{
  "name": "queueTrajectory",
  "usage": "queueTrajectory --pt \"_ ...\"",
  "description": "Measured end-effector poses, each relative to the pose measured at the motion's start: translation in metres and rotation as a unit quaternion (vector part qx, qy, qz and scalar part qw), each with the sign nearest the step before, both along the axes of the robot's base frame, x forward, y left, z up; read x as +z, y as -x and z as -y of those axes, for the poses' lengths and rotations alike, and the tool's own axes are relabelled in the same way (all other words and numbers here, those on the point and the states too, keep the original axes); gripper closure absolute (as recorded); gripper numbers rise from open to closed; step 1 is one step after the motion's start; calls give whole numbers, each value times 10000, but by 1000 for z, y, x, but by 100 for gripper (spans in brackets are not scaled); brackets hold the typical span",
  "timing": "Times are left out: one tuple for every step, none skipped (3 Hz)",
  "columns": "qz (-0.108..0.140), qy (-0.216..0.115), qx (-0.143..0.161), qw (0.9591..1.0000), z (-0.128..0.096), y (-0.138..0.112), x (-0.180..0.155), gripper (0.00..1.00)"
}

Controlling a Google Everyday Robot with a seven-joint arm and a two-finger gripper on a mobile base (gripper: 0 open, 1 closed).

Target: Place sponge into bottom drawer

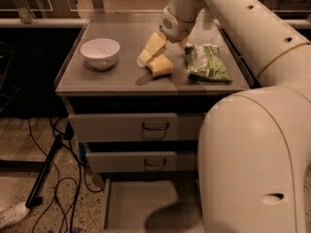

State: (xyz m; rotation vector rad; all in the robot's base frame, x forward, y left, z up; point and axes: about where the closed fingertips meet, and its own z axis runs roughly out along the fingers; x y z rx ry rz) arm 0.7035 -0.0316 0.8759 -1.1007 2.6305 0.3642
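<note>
Gripper [164,52]: low over the cabinet top [121,76], between white bowl [100,52] and green bag [208,62] — jaws seemingly spread, holding nothing
Sponge [160,66]: lying on the top, right at the tip of the nearer yellow finger [153,46]
Bottom drawer [141,203]: pulled out near the floor — below two shut upper drawers [126,127]

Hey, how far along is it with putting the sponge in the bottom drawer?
Done: the bottom drawer is already open. In hand: the gripper is down at the sponge, which lies on the cabinet top between the white bowl and green bag. Left: lifting it and setting it in the drawer.
</note>
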Motion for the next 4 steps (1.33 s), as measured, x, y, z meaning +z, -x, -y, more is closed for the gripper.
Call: queueTrajectory --pt "-207 -117 -160 9996 -16 -28 -24 0" --pt "-292 -176 -128 9993 -23 -33 -35 0" --pt "-293 -177 -127 9993 -23 -33 -35 0" --pt "-293 -178 -127 9993 -23 -33 -35 16"
